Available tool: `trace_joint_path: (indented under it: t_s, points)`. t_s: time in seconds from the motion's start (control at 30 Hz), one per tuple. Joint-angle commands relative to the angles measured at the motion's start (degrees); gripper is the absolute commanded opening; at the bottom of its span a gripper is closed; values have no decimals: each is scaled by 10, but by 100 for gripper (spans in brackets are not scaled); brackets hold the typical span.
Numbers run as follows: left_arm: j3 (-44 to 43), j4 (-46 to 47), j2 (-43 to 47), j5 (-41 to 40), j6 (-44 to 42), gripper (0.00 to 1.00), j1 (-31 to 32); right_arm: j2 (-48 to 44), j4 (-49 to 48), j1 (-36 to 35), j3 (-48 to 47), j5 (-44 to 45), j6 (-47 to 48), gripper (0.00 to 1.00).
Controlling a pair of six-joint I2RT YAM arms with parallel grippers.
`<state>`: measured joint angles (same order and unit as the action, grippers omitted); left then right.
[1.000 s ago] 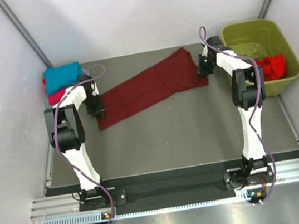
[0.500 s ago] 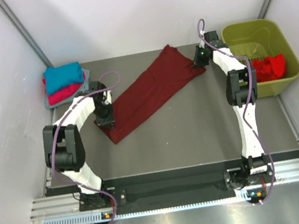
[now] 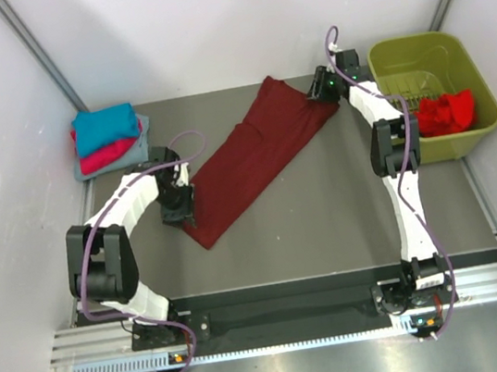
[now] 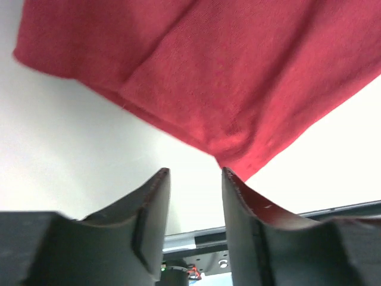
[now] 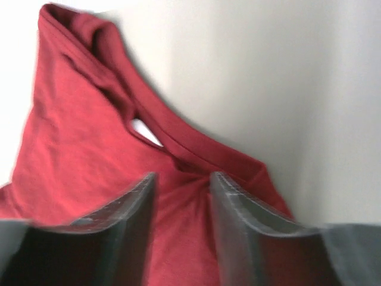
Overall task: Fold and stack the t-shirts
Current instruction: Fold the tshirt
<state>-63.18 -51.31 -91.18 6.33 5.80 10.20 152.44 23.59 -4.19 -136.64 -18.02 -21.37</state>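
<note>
Left pincer (image 4: 193,174) is held apart, nothing between its fingers (image 4: 149,208), a corner of the dark maroon t-shirt (image 3: 253,152) lying just beyond the tips. Right pincer (image 5: 181,179) is also parted, over the collar end. This shirt is spread as a band from 8 to 1 o'clock. A teal t-shirt (image 3: 107,126) is stacked on a pink-red t-shirt (image 3: 99,157) at 10 o'clock; a bright red t-shirt (image 3: 448,111) is kept in the olive basket (image 3: 409,40) at 2 o'clock
</note>
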Motion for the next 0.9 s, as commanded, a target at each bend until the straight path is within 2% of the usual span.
trace_joint_path:
  t_s: [0.0, 0.03, 0.13, 0.3, 0.43, 0.53, 0.73, 0.87]
  points:
    - [-15, -24, 31, -17, -11, 46, 1, -28, -55, 3, -15, 8, 18, 51]
    - [-22, -28, 39, -20, -14, 49, 1, -46, -59, 4, -8, 4, 24, 63]
    - [-52, -26, 48, -32, -16, 52, 1, -86, -61, 8, -4, 0, 40, 74]
    - [-103, 16, 24, -81, -25, 53, -3, -165, -53, 8, 44, 3, 37, 77]
    - [-147, 53, -48, -105, -33, 55, -9, -239, -36, 9, 165, -39, -13, 76]
    - [-195, 44, -115, -125, -34, 55, -14, -264, -34, 8, 258, -86, -58, 76]
    - [-248, 41, -200, -96, -23, 56, -47, -279, -42, 5, 359, -92, -52, 76]
    - [-272, 26, -240, -91, -24, 55, -55, -265, -39, 5, 359, -90, -41, 76]
